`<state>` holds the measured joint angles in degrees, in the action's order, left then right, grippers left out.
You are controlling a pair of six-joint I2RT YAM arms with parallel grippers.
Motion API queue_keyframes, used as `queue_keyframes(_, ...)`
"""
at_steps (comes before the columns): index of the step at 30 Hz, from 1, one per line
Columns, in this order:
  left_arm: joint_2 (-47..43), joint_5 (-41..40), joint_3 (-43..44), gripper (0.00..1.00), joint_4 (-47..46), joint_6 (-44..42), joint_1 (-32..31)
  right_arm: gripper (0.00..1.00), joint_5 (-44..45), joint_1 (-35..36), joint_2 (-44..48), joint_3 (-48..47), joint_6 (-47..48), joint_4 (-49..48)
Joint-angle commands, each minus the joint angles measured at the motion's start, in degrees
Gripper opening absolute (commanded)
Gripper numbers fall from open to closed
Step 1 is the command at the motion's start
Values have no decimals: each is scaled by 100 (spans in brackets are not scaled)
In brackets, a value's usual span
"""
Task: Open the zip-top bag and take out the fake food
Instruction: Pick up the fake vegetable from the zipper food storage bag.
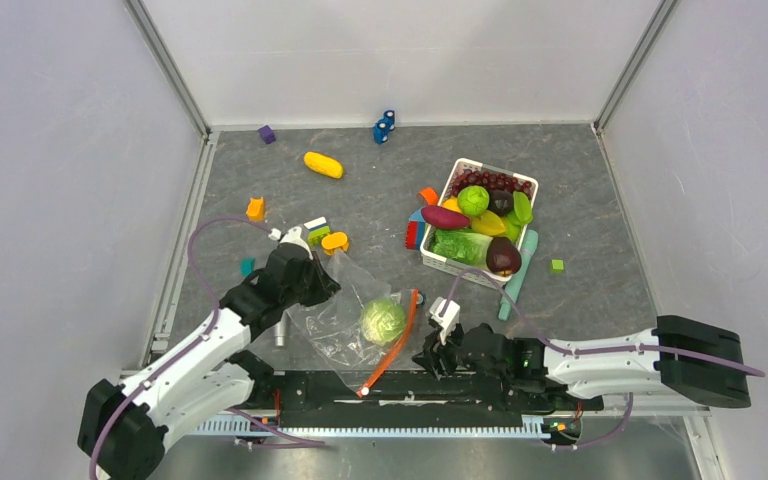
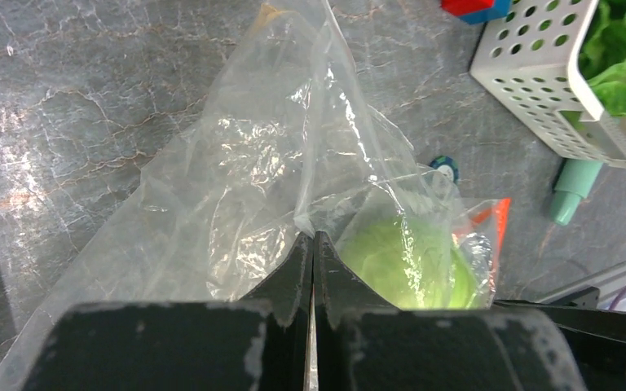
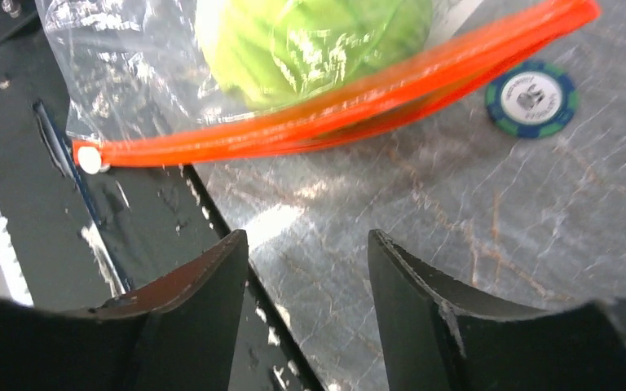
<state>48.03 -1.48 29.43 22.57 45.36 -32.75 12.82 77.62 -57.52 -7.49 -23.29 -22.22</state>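
Observation:
The clear zip-top bag (image 1: 345,312) lies near the table's front edge with a pale green cabbage (image 1: 383,320) inside, near its red-orange zipper strip (image 1: 392,345). My left gripper (image 1: 318,283) is shut on a pinch of the bag's plastic at its far closed end; in the left wrist view its jaws (image 2: 313,238) meet on the film and the cabbage (image 2: 399,261) glows behind. My right gripper (image 1: 430,352) is open and empty just right of the zipper. In the right wrist view the strip (image 3: 334,106) and its white slider (image 3: 90,159) lie ahead of the fingertips (image 3: 306,244).
A white slatted basket (image 1: 460,268) at right holds grapes, lettuce, a green fruit, eggplant and sweet potato. A teal marker (image 1: 517,275) lies beside it. A poker chip (image 3: 531,99) lies by the zipper. Coloured blocks and a yellow corn cob (image 1: 323,164) are scattered behind.

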Motion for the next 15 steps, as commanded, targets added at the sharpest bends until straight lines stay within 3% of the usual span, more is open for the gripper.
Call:
queue_keyframes(1,263,-68,-130,2,-481,43,-12,64,450,33,-134,-126,356,-1246)
queue_keyframes(5,510,1,-231,3,-765,55,-14,70,352,38,-383,-192,541,-1577)
queue_keyframes(15,1146,301,-389,3,-1293,44,-12,72,23,33,-985,-262,1068,-2283)
